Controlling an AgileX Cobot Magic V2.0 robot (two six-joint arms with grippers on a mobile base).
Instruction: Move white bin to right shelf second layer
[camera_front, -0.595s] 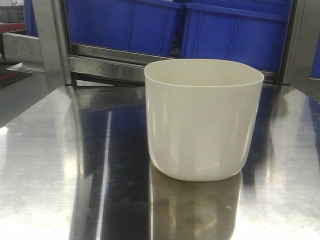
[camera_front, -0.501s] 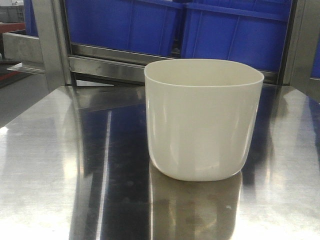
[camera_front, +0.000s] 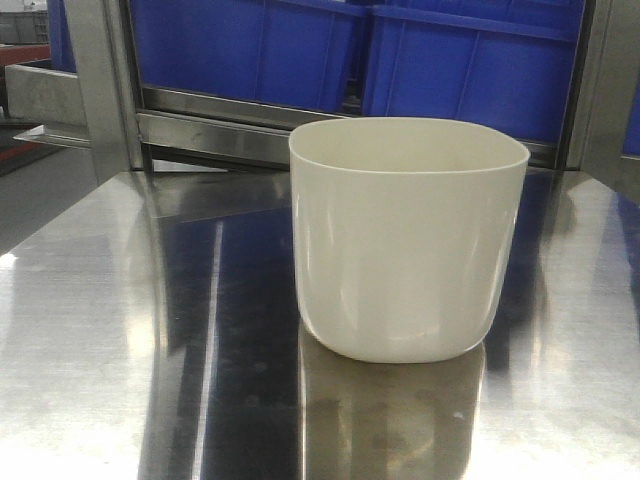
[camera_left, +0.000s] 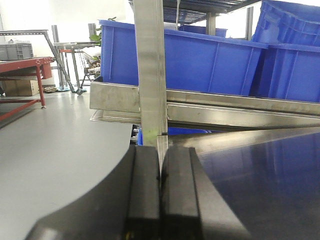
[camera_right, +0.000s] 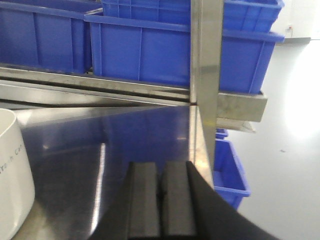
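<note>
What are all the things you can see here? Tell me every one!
white bin: one, cream-white, standing on the steel tabletop.
blue crates: at least two, blue, on the rack behind the bin.
front rail: one, steel, under the crates.
rack post: one per wrist view, steel, upright.
red table: one, red, far left.
left gripper: one, black, shut, empty.
right gripper: one, black, shut, empty.

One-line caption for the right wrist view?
Right tool, shut and empty, above the shiny steel tabletop, cream-white plastic bin at its left, blue plastic crates shelved behind.
</note>
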